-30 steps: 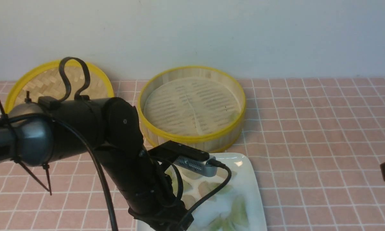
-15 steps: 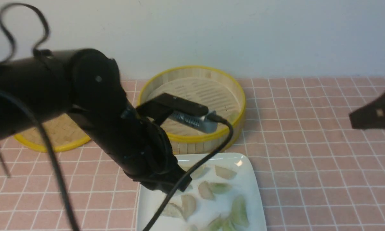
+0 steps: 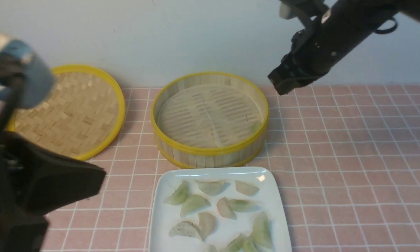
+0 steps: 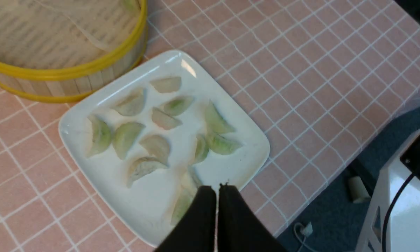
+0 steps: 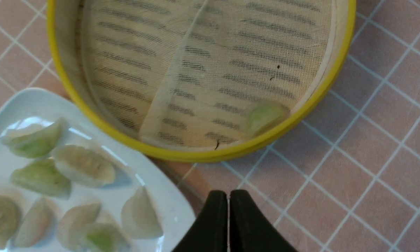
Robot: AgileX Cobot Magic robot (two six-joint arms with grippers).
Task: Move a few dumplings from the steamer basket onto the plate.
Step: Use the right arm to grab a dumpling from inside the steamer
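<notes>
On the pink tiled surface: plate just in front of steamer basket, carrying nearly all the dumplings. One lone dumpling lies against the basket's inner wall, right side. Likely light, soft and slick, so pinch gently across the plump middle, not the thin edge. Both closed tight and empty: left gripper high up, left of the plate, right gripper above the surface beside the basket. Right wrist view shows the lone dumpling plainly. Front view gives only a green smudge.
</notes>
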